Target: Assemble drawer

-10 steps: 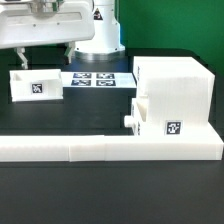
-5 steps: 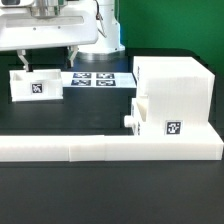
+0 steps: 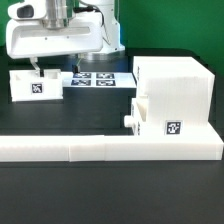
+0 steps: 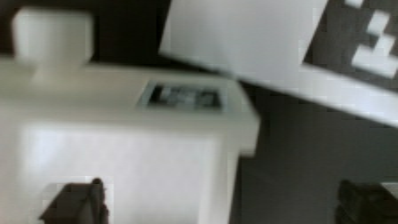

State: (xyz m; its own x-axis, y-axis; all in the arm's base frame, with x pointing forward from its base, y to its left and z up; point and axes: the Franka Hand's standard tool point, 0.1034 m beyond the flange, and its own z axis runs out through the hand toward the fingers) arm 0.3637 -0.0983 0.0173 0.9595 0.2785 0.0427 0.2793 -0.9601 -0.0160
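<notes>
Drawer housing (image 3: 176, 92) stands at the exterior view's right, against the long low white wall (image 3: 110, 149); one knobbed tray (image 3: 150, 117) sits partly pushed into its lower front, tag facing out; the second tray (image 3: 35, 86) rests well apart at the exterior view's left, near the marker board (image 3: 98, 79); the gripper (image 3: 48, 70) hangs over this second tray, fingers spread apart and holding nothing; the wrist view shows that tray (image 4: 125, 120) blurred, knob and tag visible, with both fingertips (image 4: 75, 200) apart.
</notes>
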